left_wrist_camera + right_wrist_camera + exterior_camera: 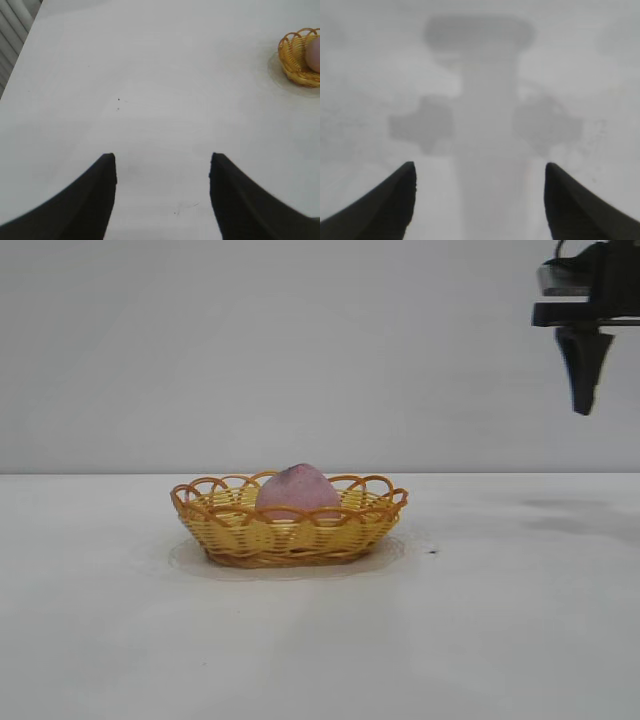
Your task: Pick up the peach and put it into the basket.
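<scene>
1. One peach [297, 490] and one basket [290, 535] stood on the white worktop [320, 640]; no other loose thing showed beside them
2. The peach sat inside the basket, near its middle, its upper half rising above the scalloped rim
3. Its slightly pointed tip faced upward, so its long axis stood close to upright; the rounded base was hidden by the wicker wall
4. The basket was oval, with its long axis running across the exterior view from left to right, and it rested flat on the worktop
5. Two grippers were in view. The right gripper [585, 370] hung high at the right edge of the exterior view, well apart from the basket and well above the worktop, pointing steeply down
6. In its own wrist view the right fingers [385, 205] were spread with nothing between them, only bare worktop and the arm's shadow below [480, 205]
7. The left gripper [162, 200] was seen only in its own wrist view, fingers [80, 205] spread and empty over bare worktop, with the basket [295, 60] and peach [314, 52] far off at that picture's edge
</scene>
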